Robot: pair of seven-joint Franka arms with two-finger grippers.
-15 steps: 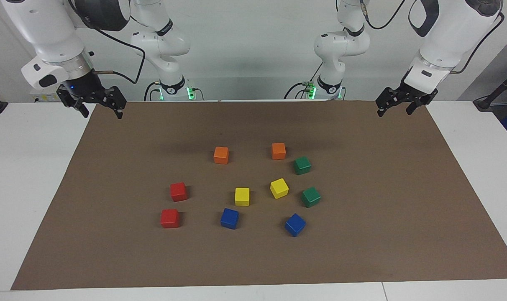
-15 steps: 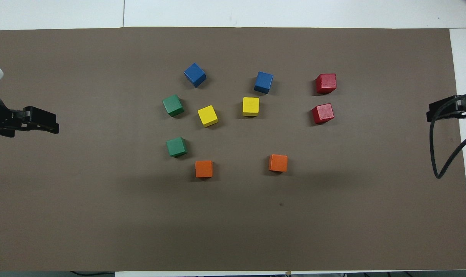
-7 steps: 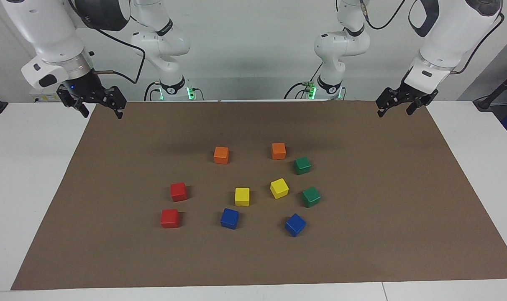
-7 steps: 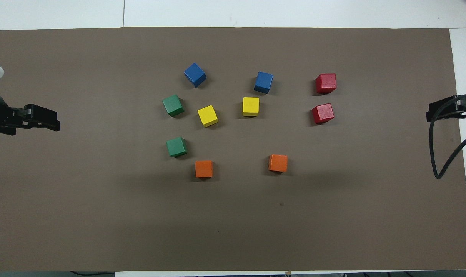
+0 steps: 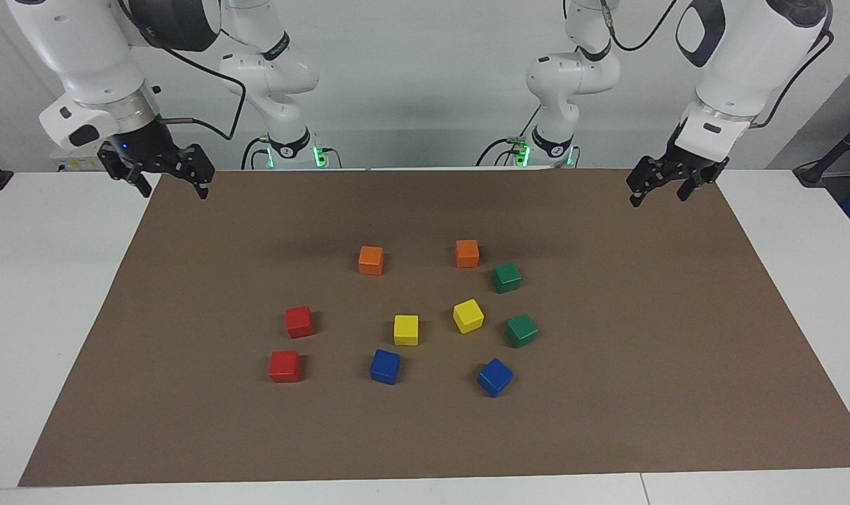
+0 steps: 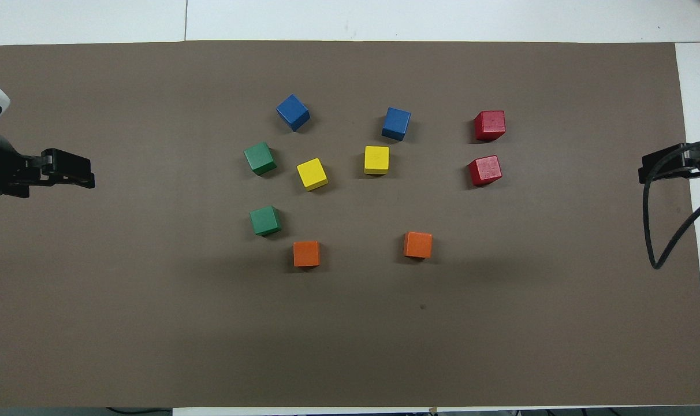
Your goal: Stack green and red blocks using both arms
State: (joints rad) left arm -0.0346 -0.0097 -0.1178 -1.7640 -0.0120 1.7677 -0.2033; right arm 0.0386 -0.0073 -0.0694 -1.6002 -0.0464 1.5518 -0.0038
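Your left gripper (image 5: 655, 186) and right gripper (image 5: 164, 179), fingers wide, hover over opposite mat edges, holding nothing. Green matte cubes (image 5: 507, 277) (image 5: 521, 330) toward left arm's end, red matte cubes (image 5: 299, 321) (image 5: 285, 366) toward right arm's: one pair each, unstacked.

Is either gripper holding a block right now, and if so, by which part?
Nothing is held. The left gripper and right gripper are both open and raised over the brown mat's edges; every small matte cube sits on the mat.

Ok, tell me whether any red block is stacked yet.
Not stacked. Both red blocks sit apart, each flat on the brown mat, nothing on top; neither arm's tool is near them.
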